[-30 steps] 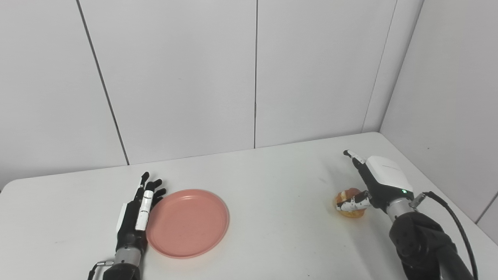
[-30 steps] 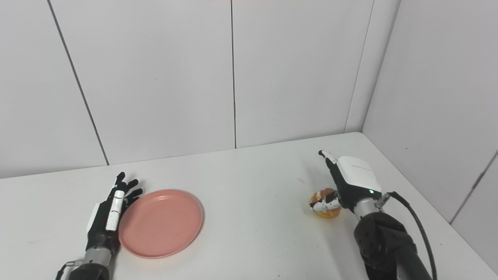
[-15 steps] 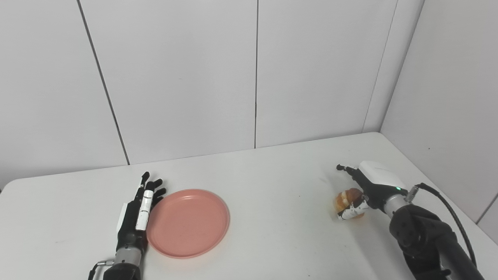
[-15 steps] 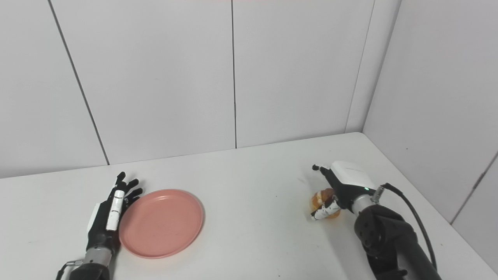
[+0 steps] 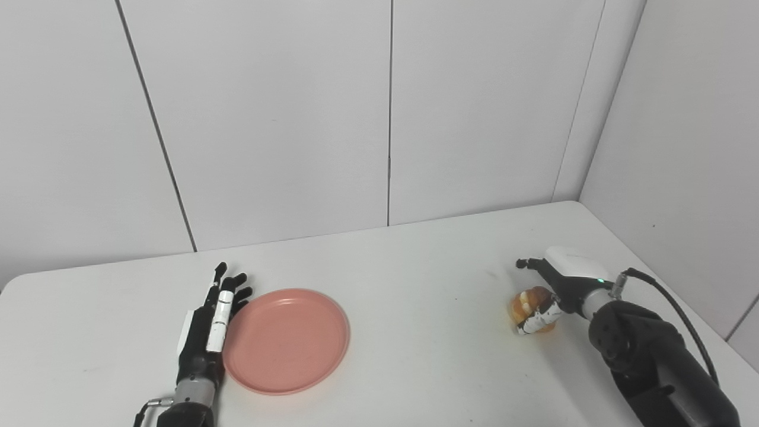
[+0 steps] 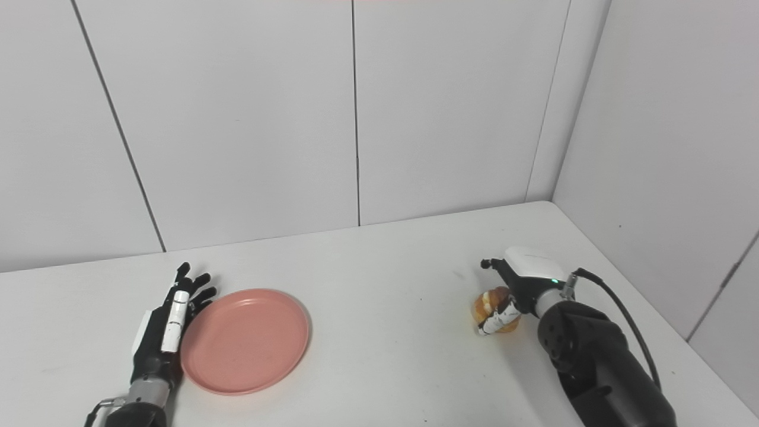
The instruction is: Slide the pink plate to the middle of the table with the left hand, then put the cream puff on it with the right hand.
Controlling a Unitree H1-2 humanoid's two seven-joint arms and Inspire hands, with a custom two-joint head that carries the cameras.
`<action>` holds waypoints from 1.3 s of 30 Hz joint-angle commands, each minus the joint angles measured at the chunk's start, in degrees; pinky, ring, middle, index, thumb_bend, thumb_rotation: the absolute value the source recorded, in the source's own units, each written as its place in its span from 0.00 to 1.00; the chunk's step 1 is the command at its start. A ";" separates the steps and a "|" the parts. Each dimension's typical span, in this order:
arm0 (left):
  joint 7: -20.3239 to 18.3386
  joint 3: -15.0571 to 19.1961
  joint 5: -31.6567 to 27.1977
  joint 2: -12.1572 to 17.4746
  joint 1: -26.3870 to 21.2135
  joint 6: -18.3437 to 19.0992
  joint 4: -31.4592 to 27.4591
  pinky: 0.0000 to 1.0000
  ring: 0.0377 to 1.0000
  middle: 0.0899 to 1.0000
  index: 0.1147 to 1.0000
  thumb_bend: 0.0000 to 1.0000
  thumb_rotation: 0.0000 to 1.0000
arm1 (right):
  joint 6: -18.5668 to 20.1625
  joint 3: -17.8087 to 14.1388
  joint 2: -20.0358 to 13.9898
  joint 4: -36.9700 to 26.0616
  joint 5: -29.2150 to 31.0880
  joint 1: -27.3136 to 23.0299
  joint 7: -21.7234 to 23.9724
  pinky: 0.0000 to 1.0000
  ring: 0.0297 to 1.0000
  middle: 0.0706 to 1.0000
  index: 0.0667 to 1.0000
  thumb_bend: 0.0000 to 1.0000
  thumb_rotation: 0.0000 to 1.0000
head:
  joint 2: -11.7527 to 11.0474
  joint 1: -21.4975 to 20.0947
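The pink plate lies flat on the white table, left of the middle. My left hand stands open on its edge, fingers straight, right against the plate's left rim. The cream puff, golden brown, sits on the table at the right. My right hand is low over it from the right. Its thumb lies across the puff's near side and its fingers reach straight out past the far side, not curled on it. The puff also shows in the right eye view.
Grey wall panels close the table at the back, and a side wall stands along the right edge. A black cable runs from my right wrist. Bare table lies between the plate and the puff.
My right hand has dropped lower and tipped flatter around the cream puff, with the thumb shifting under its near side. The puff, the plate and my left hand have stayed put.
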 commanded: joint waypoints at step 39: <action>-0.06 -0.75 0.58 0.07 5.49 3.39 1.88 0.83 0.80 0.87 1.00 0.65 0.96 | 0.47 -0.15 -2.08 -2.24 -11.41 -4.68 18.28 0.32 0.40 0.51 0.43 0.51 0.00 | 0.91 0.57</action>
